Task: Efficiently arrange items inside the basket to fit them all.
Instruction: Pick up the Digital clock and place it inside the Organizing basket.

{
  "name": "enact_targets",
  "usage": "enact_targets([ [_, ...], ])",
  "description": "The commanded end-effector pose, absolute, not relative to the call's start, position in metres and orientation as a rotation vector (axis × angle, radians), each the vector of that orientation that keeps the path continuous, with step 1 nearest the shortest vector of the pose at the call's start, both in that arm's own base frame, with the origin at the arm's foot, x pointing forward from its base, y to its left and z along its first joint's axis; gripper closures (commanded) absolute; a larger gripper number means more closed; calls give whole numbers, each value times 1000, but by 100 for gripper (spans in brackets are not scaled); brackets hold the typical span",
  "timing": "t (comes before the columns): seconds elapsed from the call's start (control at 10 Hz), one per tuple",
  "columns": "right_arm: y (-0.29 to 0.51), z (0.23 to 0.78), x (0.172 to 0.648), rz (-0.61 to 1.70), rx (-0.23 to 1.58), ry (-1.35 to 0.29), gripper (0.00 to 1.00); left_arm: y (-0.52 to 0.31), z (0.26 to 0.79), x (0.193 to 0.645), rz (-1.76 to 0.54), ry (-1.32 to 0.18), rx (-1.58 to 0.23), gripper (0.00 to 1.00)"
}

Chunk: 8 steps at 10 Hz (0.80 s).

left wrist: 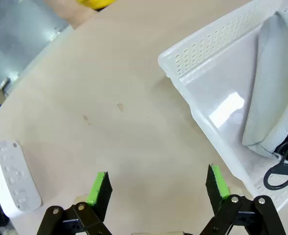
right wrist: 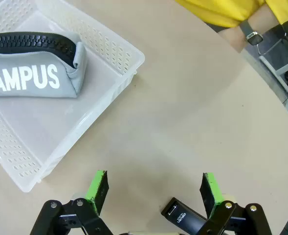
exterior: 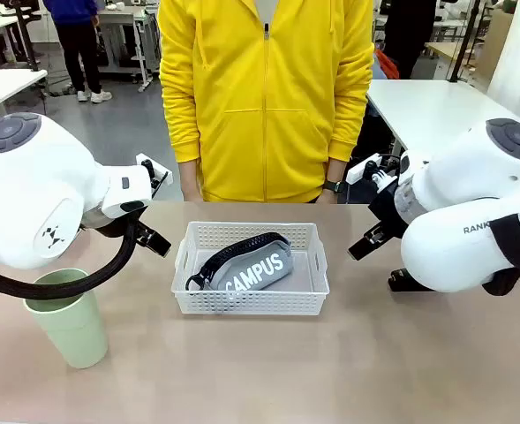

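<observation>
The grey CAMPUS pouch (exterior: 246,265) is laid diagonally across the floor of the white basket (exterior: 251,233), zipper uppermost. This lay is judged to waste room, since only the right end and the back-left part of the floor are free. The pale green cup (exterior: 67,320) is stood upright on the table, well apart to the basket's left. A black item, taken to be the stapler (right wrist: 183,218), is seen close below the right gripper (right wrist: 154,182). That gripper and the left gripper (left wrist: 158,180) are held spread and empty over bare table beside the basket, presumably for picking.
</observation>
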State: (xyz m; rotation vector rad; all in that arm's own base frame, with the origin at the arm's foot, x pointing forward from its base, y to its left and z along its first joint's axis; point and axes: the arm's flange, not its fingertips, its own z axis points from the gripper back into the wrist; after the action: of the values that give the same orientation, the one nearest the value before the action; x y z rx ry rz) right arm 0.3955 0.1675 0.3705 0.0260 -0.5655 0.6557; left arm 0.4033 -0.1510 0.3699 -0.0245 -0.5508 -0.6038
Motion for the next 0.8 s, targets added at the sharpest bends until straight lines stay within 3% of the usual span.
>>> enact_targets([
  [0.0, 168, 371, 396, 656, 26, -566, 0, -151, 370, 403, -604, -551, -24, 0],
  [0.7, 168, 371, 396, 656, 26, -566, 0, -151, 370, 403, -604, -551, -24, 0],
])
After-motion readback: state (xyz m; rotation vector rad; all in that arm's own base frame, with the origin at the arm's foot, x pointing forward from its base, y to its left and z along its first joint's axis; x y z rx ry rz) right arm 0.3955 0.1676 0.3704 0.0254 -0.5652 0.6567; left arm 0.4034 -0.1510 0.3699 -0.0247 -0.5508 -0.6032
